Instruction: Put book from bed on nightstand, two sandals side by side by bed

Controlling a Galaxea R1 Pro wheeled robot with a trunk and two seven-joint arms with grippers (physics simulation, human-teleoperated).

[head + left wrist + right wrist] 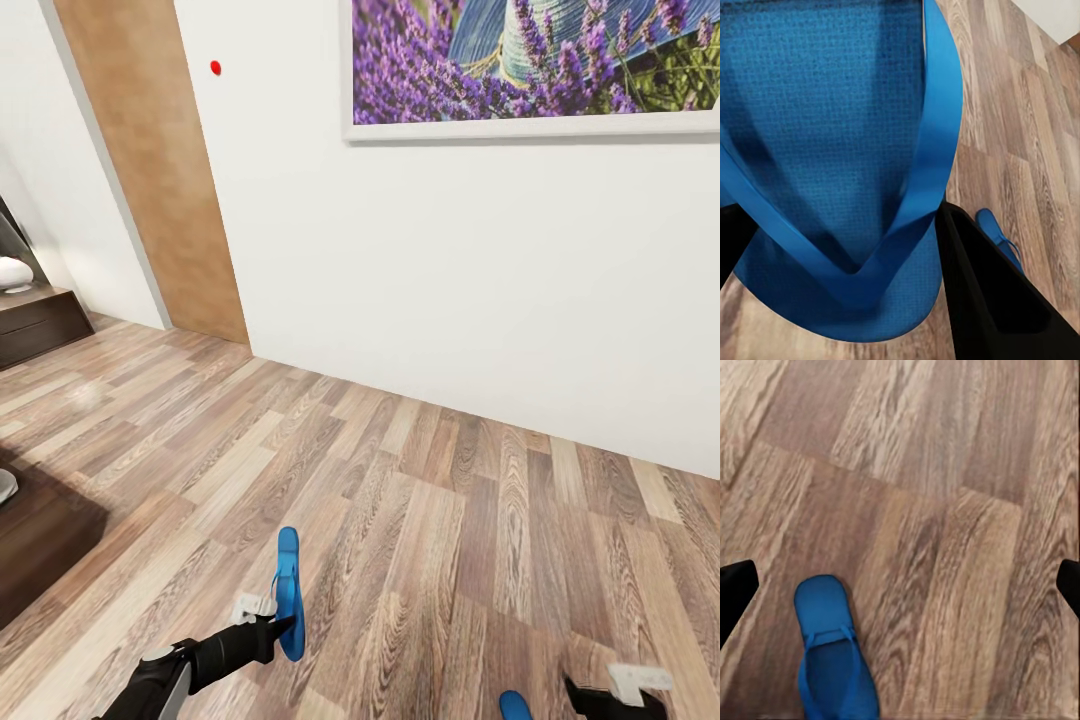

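Note:
My left gripper (272,628) is shut on one blue sandal (289,585), holding it on edge well above the wood floor at the lower left of the head view. The left wrist view looks straight onto this sandal (832,142), its strap running between the black fingers (982,300). The other blue sandal (832,664) lies flat on the floor, sole down; it also peeks in at the bottom edge of the head view (514,706). My right gripper (900,585) hovers open over the planks beside it, and its body (590,695) sits low right. The book is out of view.
A white wall (450,300) with a lavender picture (540,60) stands ahead, with a tan wooden door (160,170) to its left. A dark drawered cabinet (35,320) carries a white object at far left. Dark brown furniture (40,545) juts in at lower left.

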